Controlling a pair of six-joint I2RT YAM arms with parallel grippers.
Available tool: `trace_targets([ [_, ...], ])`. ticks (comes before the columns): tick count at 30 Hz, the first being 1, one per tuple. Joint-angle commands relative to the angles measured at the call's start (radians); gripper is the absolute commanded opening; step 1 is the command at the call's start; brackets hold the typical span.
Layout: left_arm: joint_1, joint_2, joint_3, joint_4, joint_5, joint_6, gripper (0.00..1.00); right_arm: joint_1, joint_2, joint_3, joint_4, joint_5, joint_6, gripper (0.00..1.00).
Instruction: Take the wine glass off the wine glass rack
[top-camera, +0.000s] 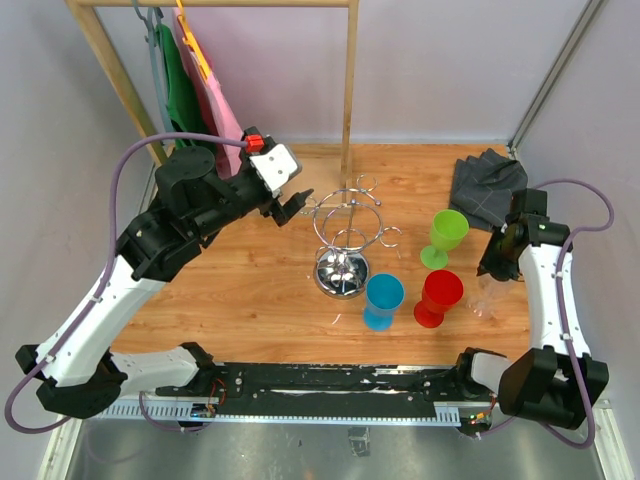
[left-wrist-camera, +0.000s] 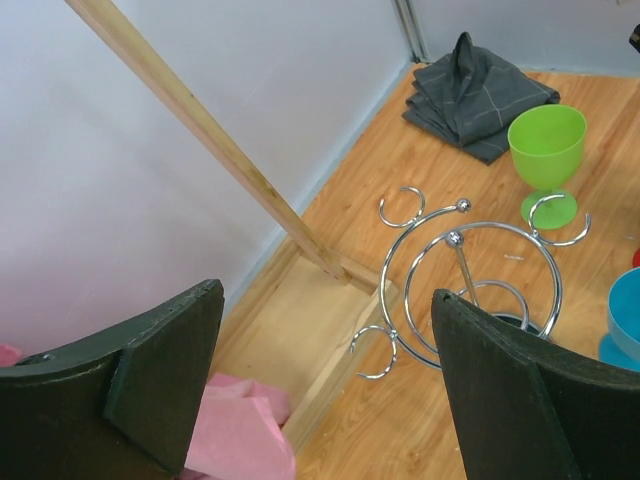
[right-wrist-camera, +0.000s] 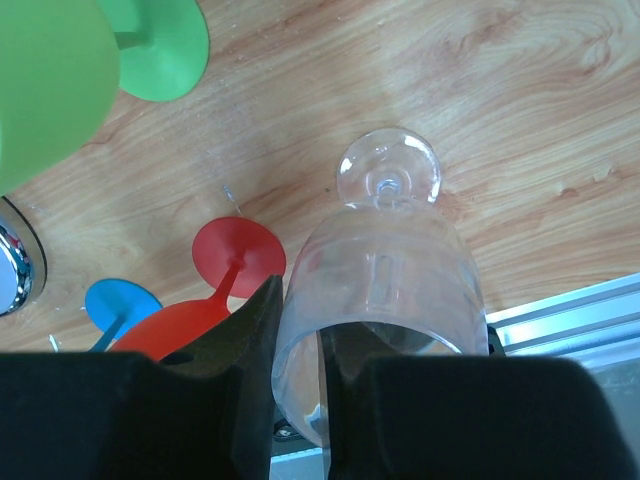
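The chrome wine glass rack (top-camera: 345, 232) stands mid-table on its round shiny base, and its loop arms hold nothing. It also shows in the left wrist view (left-wrist-camera: 470, 265). The clear wine glass (top-camera: 487, 298) is upright at the right, off the rack, next to the red cup. My right gripper (top-camera: 494, 268) is just opening at the glass rim (right-wrist-camera: 385, 290), one finger inside the bowl and one outside. The glass's foot is at or just above the wood. My left gripper (top-camera: 290, 205) is open and empty, hovering just left of the rack's top loops.
A green cup (top-camera: 447, 235), a red cup (top-camera: 438, 297) and a blue cup (top-camera: 382, 300) stand right of the rack. A folded grey cloth (top-camera: 487, 188) lies at the back right. A wooden clothes rail (top-camera: 349, 90) with hanging garments stands along the back.
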Motion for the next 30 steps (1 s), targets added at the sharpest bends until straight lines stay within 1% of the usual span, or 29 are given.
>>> trace_targets([
  [1, -0.002, -0.017, -0.011, 0.015, 0.003, 0.001, 0.89, 0.015, -0.039, -0.013, -0.005, 0.014, 0.021, 0.21],
  [3, -0.002, -0.02, -0.015, 0.012, 0.003, 0.001, 0.89, 0.015, -0.047, -0.006, -0.008, 0.006, 0.019, 0.31],
  [6, -0.002, -0.025, -0.019, 0.009, 0.003, 0.002, 0.9, 0.014, -0.052, 0.012, -0.025, 0.0, 0.015, 0.41],
  [14, -0.002, -0.038, -0.024, 0.005, 0.004, 0.0, 0.9, 0.015, -0.083, 0.084, -0.095, -0.013, 0.011, 0.59],
  [16, -0.002, -0.04, -0.024, 0.004, 0.004, -0.006, 0.9, 0.015, -0.096, 0.128, -0.127, -0.021, 0.011, 0.64],
  [21, -0.002, -0.029, 0.005, -0.008, -0.002, -0.069, 0.91, 0.015, -0.12, 0.281, -0.221, -0.07, 0.011, 0.71],
  [23, 0.004, -0.023, 0.02, -0.013, -0.016, -0.112, 0.92, 0.015, -0.125, 0.363, -0.254, -0.082, 0.011, 0.78],
  [24, 0.019, -0.02, 0.024, -0.014, -0.013, -0.135, 0.92, 0.016, -0.125, 0.405, -0.262, -0.086, 0.01, 0.86],
  [25, 0.051, -0.015, 0.026, -0.015, 0.008, -0.16, 0.93, 0.015, -0.12, 0.448, -0.263, -0.086, 0.009, 0.98],
  [27, 0.15, -0.001, 0.015, -0.014, 0.074, -0.232, 0.93, 0.015, -0.084, 0.536, -0.262, -0.089, 0.0, 0.99],
  [30, 0.356, 0.039, -0.029, 0.007, 0.208, -0.373, 0.93, 0.014, -0.029, 0.559, -0.195, -0.076, 0.004, 0.98],
])
